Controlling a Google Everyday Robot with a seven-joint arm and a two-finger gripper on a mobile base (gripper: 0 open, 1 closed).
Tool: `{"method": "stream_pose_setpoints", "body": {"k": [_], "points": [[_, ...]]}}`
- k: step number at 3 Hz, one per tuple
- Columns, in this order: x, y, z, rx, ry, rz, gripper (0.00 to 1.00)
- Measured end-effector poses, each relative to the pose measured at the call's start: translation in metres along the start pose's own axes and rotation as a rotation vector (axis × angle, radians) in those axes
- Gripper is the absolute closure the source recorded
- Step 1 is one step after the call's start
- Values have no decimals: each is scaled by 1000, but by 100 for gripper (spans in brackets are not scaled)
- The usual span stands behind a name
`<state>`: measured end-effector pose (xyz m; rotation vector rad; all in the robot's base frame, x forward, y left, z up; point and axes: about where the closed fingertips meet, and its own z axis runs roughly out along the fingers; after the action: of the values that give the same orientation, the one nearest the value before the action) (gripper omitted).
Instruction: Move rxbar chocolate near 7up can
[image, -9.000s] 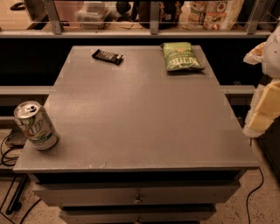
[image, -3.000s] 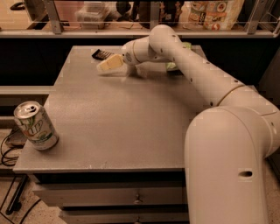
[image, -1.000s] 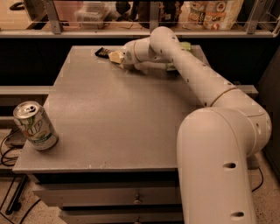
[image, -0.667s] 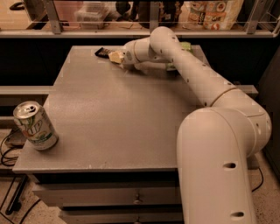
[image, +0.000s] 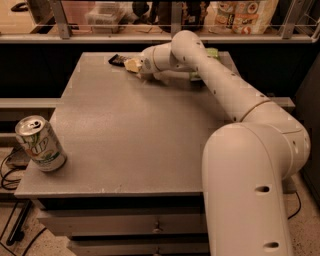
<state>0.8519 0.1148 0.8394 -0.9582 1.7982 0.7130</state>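
Note:
The rxbar chocolate (image: 118, 59) is a small flat black bar at the far left of the grey table (image: 130, 130); only its left end shows. My gripper (image: 132, 65) is right over its right end, low on the table top. The 7up can (image: 40, 144) stands upright at the table's near left corner, far from the bar. The arm reaches from the lower right across the table to the far side.
A green chip bag (image: 210, 52) lies at the far right of the table, mostly hidden behind the arm. A shelf with boxes and bags runs behind the table. Drawers are under the table front. Cables lie on the floor at left.
Over the last second nothing has visibly moved. Before that, the arm came in from the right and the gripper settled onto the bar at the far left.

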Motion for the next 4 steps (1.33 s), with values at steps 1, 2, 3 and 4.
{"method": "stream_pose_setpoints", "body": {"k": [1, 2, 3, 4], "points": [[0, 0, 0, 0, 0, 0, 100], [0, 0, 0, 0, 0, 0, 100], [0, 0, 0, 0, 0, 0, 83], [0, 0, 0, 0, 0, -1, 82]]}}
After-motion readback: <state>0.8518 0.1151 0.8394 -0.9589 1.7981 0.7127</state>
